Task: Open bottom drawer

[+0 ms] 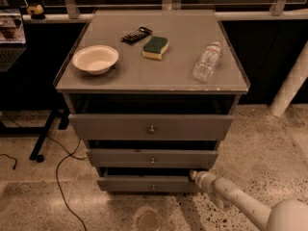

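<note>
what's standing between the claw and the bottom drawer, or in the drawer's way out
Nothing visible. The claw sits at the right end of the bottom drawer, by its top edge. Nothing stands on the floor before the drawer front; the cable lies off left.

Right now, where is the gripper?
In the camera view, the gripper sits low right, at the bottom drawer's upper right corner, below the middle drawer.

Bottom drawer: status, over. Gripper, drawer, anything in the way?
Gripper at upper right corner of bottom drawer. Drawer slightly out, knob untouched. Floor cable off to the left, apart from drawer front.
</note>
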Tool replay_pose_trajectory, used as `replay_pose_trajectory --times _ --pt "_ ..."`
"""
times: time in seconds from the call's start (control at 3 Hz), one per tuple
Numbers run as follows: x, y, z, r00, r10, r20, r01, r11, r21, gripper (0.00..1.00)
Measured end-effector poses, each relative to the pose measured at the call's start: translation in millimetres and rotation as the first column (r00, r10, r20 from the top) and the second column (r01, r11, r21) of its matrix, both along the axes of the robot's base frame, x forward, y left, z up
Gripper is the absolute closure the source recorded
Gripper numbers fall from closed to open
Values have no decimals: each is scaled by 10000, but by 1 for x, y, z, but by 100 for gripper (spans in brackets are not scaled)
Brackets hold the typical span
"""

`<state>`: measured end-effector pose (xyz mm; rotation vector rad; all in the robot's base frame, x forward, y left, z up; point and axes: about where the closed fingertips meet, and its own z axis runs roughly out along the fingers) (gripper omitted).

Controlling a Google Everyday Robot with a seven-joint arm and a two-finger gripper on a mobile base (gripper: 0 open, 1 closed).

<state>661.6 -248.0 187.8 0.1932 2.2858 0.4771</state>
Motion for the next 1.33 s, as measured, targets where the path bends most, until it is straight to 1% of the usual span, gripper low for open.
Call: replay_pose_trajectory --times 0.33,0.67,1.0,1.33 --pt "-13 -7 -5 9988 122 -473 -123 9999 -28 100" --pt "-13 -7 -5 9988 125 -474 -127 9999 -29 100" --pt "-15 10 -11 9952 702 -675 -718 9972 -213 100" --pt "-22 27 -16 9856 1338 -1031 -1382 9897 -371 100"
